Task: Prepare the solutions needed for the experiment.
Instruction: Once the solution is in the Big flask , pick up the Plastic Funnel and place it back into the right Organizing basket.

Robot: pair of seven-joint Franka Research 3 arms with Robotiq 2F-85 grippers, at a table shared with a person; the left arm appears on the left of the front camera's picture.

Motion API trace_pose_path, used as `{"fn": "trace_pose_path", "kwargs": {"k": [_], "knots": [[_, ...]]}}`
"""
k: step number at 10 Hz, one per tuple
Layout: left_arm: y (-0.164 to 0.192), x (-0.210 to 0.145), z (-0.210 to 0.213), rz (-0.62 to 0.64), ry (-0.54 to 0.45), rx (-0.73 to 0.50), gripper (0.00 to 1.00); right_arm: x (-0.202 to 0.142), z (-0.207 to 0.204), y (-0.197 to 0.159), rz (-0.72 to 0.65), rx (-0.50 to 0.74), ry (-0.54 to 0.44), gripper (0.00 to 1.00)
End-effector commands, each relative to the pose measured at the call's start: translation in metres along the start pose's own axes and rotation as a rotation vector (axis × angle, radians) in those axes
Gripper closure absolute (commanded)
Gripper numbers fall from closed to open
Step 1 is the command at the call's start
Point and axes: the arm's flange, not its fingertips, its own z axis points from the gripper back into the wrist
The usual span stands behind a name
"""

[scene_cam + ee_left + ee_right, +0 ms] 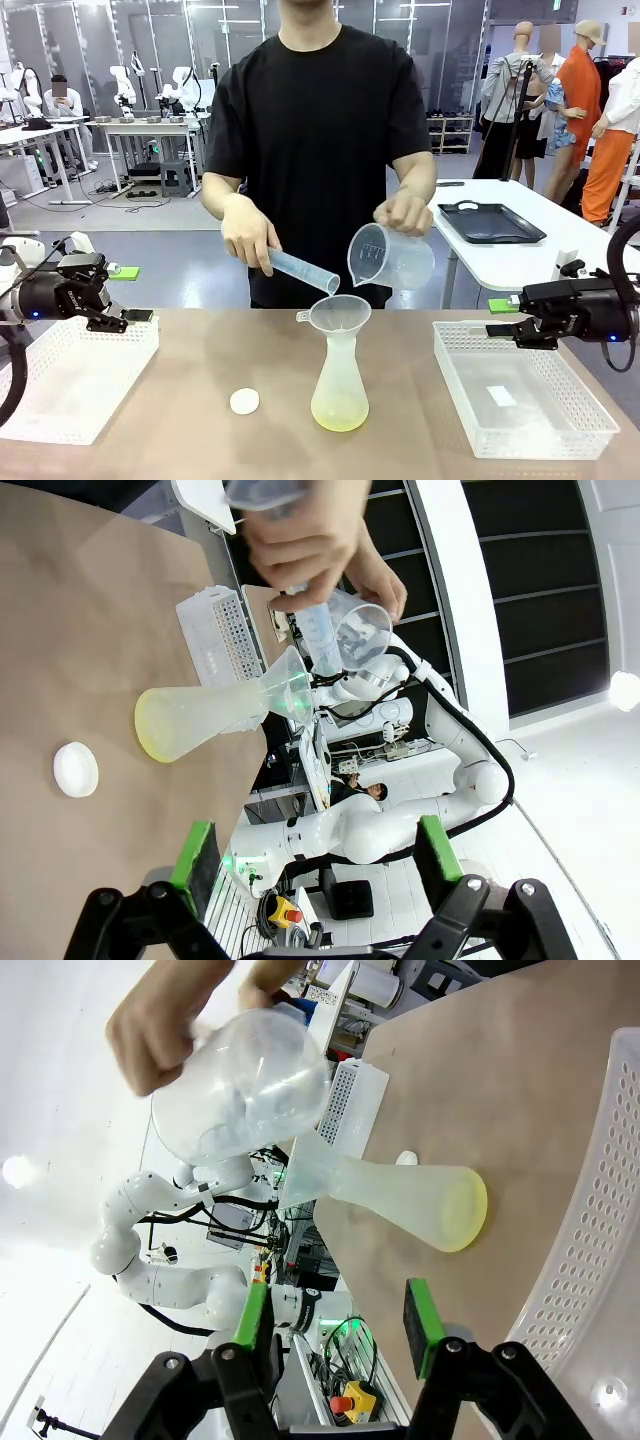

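Person (320,130) was cut off above the shoulders by the front view's top edge. One hand (250,235) covered the upper end of the measuring cylinder (303,271). Graduation marks on the jug (388,258) were too small to read. Flow from cylinder or jug could not be told. Left arm (15,275) and right arm (622,310) ran off the sides. In the right wrist view the jug overlapped the funnel (300,1175) mouth, the flask (400,1195) hid part of the white cap (406,1158), and the basket (590,1250) was cut by the right edge.
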Motion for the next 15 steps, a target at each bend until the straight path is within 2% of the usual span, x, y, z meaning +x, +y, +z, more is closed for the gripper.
{"fn": "trace_pose_path", "kwargs": {"k": [1, 15], "knots": [[-0.0018, -0.0004, -0.0001, -0.001, 0.007, 0.006, 0.00, 0.0004, -0.0005, 0.0013, 0.015, 0.004, 0.001, 0.33], [-0.0018, -0.0004, -0.0001, -0.001, 0.007, 0.006, 0.00, 0.0000, -0.0001, 0.0000, 0.000, 0.000, 0.000, 0.33]]}}
